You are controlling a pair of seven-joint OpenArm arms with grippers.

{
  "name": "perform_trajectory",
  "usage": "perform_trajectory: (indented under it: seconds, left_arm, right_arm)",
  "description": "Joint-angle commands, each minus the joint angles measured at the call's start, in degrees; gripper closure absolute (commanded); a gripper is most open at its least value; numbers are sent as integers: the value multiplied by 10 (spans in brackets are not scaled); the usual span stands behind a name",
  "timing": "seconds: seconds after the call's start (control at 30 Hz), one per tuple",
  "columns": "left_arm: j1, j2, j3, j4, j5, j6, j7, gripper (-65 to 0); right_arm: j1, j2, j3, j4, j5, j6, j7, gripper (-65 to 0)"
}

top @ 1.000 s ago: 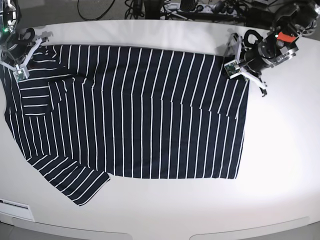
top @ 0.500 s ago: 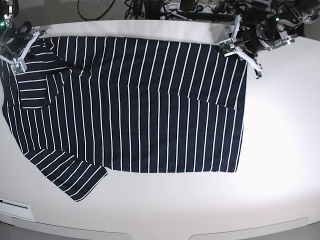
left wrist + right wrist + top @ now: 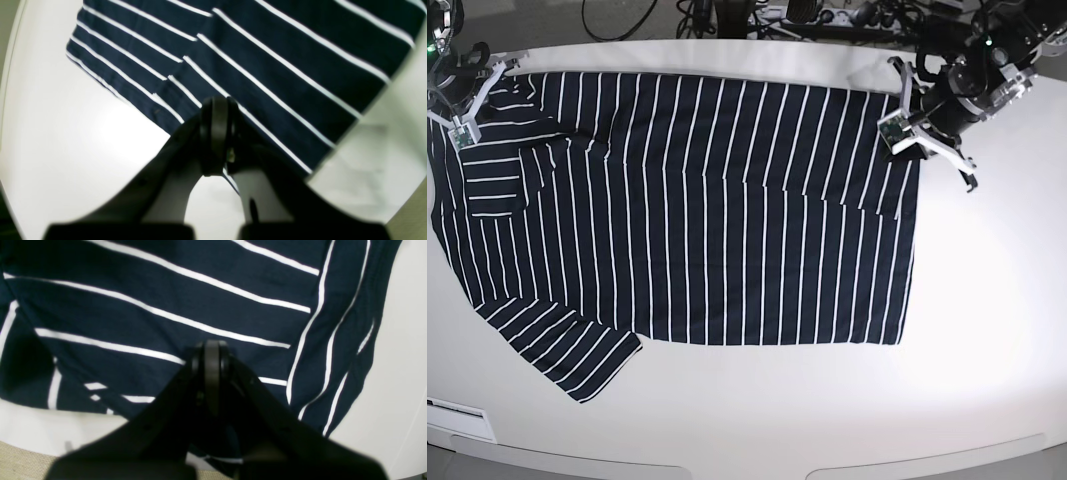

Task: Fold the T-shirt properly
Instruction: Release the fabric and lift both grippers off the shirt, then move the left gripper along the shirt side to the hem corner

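The T-shirt (image 3: 687, 215) lies spread flat across the white table (image 3: 987, 330), one sleeve trailing at the near corner. The left gripper (image 3: 907, 140) and the right gripper (image 3: 467, 105) are each by a far corner, jaws together, the left one empty. Uneven lifting could let a thin pinch slip and skew the fold

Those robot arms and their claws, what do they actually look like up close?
In the base view each gripper has white, angular finger pieces on a black body: the left gripper carries a small green circuit board, as does the right gripper. The left arm's wrist is chunky black and silver. In the wrist views the fingers look like black curved prongs ending in rounded black pads.
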Motion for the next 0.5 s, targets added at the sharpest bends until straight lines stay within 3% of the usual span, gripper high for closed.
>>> perform_trajectory:
  seconds: [0.0,0.1,0.23,0.33,0.47]
  left_arm:
    - [-10,-8,-15,1,-17,6,0,0]
    - [-35,3,-38,-14,-68,1,6,0]
    - [-66,20,-38,-46,-108,-43,6,0]
    - [-95,45,-38,-91,-134,-58,6,0]
    - [-136,86,-36,-159,-175,-104,16,0]
  right_arm:
    - [-9,6,-1,-1,4,12,-32,0]
    - [-9,6,-1,-1,4,12,-23,0]
    - [-9,6,-1,-1,4,12,-21,0]
    - [-9,6,-1,-1,4,12,-21,0]
    - [-9,6,-1,-1,6,12,-10,0]
